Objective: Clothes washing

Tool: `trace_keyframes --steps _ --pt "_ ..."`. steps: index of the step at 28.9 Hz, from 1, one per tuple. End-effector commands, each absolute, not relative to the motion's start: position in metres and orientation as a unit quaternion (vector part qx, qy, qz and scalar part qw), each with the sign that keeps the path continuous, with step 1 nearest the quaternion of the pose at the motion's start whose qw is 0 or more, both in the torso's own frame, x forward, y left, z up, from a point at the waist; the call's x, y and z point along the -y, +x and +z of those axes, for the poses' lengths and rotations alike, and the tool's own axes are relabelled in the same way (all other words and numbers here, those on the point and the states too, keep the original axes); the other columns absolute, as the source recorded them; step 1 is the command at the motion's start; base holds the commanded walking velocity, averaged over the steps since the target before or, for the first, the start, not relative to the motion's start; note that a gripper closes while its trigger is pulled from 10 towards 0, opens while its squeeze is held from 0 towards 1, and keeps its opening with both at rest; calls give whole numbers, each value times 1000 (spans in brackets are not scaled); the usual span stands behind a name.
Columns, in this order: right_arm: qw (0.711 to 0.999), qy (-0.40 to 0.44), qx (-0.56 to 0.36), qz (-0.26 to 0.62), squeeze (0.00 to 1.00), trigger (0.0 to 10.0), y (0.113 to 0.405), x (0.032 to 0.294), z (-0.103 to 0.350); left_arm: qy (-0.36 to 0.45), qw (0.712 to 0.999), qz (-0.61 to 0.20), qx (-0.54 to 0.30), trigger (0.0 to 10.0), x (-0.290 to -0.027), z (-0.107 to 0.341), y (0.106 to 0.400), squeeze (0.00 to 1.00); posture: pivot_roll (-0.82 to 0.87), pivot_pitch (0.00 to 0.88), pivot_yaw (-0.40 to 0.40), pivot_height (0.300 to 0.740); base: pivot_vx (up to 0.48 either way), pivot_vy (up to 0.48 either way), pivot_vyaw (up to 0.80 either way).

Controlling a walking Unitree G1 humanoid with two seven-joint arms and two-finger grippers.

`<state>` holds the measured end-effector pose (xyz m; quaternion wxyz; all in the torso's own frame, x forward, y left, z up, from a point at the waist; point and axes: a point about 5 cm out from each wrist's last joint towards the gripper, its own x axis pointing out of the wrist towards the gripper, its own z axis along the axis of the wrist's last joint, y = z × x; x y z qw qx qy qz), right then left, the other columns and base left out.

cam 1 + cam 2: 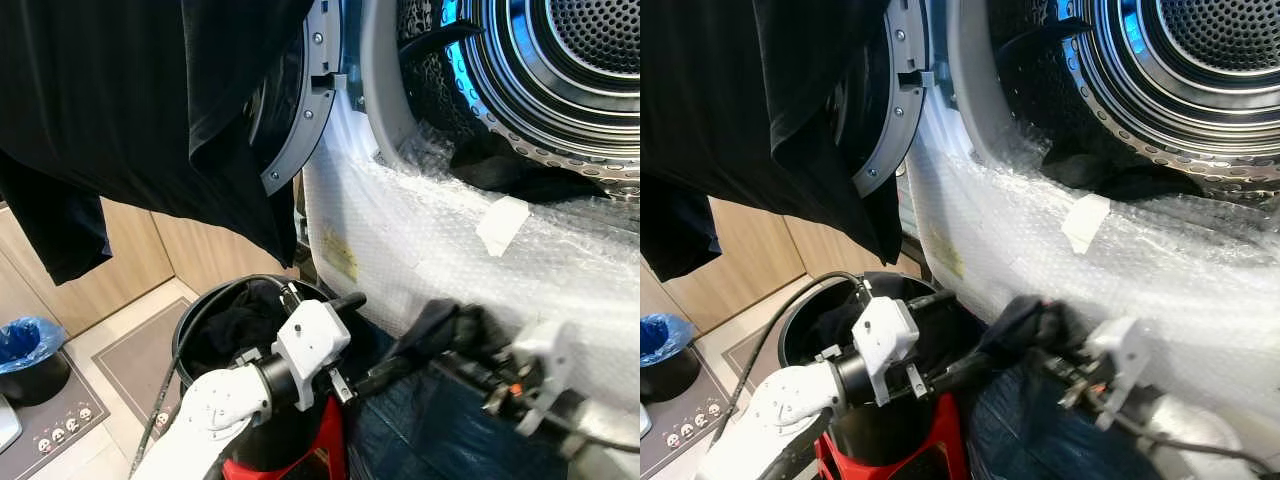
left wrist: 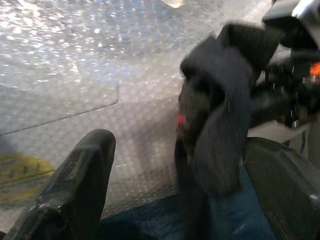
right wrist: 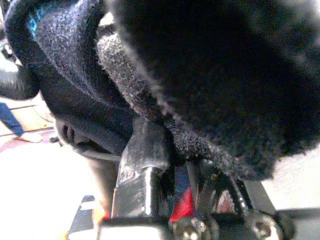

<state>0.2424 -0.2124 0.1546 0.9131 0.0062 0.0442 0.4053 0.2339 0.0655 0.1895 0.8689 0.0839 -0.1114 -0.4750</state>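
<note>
The washing machine's drum point(image 1: 570, 60) stands open at the upper right, its front wrapped in bubble wrap point(image 1: 420, 240). Dark clothes point(image 1: 500, 165) lie at the drum's mouth. A black garment point(image 1: 150, 110) hangs over the open door point(image 1: 305, 120). My right gripper point(image 1: 455, 345) is shut on a bunched dark garment point(image 1: 432, 322), held low in front of the machine. My left gripper point(image 1: 375, 338) reaches toward that bunch from the left. In the left wrist view its fingers point(image 2: 75, 190) stand open with the garment point(image 2: 220, 110) just ahead between them. A black basket point(image 1: 195, 320) holding dark clothes sits below.
Dark blue plastic point(image 1: 420, 430) lies under the grippers beside a red stand point(image 1: 300, 465). A bin with a blue bag point(image 1: 25, 345) and a flat grey device point(image 1: 55, 425) are on the floor at left, before wooden cabinets point(image 1: 130, 260).
</note>
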Motion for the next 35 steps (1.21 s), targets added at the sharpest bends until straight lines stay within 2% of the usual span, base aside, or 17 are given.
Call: trace_keyframes --steps 1,8,12,13,14,15,16,18,19,23,26,29,31,35 --pt "911 3 -42 410 0 0 245 218 159 72 864 -485 118 10000 -67 194 230 1000 -50 0 24 740 0 0 0" --pt "914 5 -32 405 0 0 250 229 167 60 870 -481 96 10000 -74 190 229 1000 -51 0 22 740 0 0 0" --pt "901 18 -25 433 0 0 242 236 178 86 880 -458 95 10000 -81 188 232 1000 -51 0 19 740 0 0 0" --pt "897 18 -28 441 0 0 239 236 179 87 879 -459 93 10000 -81 187 231 890 -54 0 21 740 0 0 0" --pt "894 18 -30 447 0 0 238 236 180 87 879 -460 91 10000 -81 187 231 890 -54 0 21 740 0 0 0" --pt "890 18 -33 454 0 0 236 236 180 91 878 -460 92 10000 -80 186 230 0 -56 0 22 740 0 0 0" --pt "882 12 -46 469 0 6235 231 235 179 97 877 -463 90 10000 -78 184 229 0 -59 0 23 740 0 0 0" --pt "878 7 -54 475 0 6235 229 234 178 96 876 -466 85 10000 -76 183 228 0 -62 0 25 740 0 0 0" --pt "875 6 -58 480 0 10000 228 233 178 96 875 -466 85 10000 -76 182 228 0 -64 0 27 740 0 0 0" --pt "852 7 -64 519 0 10000 218 229 188 91 875 -470 77 10000 -74 180 228 0 -78 0 38 740 0 0 0" --pt "824 16 -31 565 0 10000 210 225 217 92 875 -469 74 10000 -74 178 229 0 -86 0 43 740 0 0 0" --pt "815 23 -14 579 0 10000 209 224 232 90 875 -470 73 10000 -74 178 229 0 -90 0 45 740 0 0 0" --pt "796 29 17 604 0 10000 206 221 256 88 876 -469 73 10000 -72 177 230 0 -92 0 44 740 0 0 0" --pt "786 22 40 617 0 10000 209 218 275 85 878 -465 71 10000 -71 176 231 0 -98 0 39 740 0 0 0"
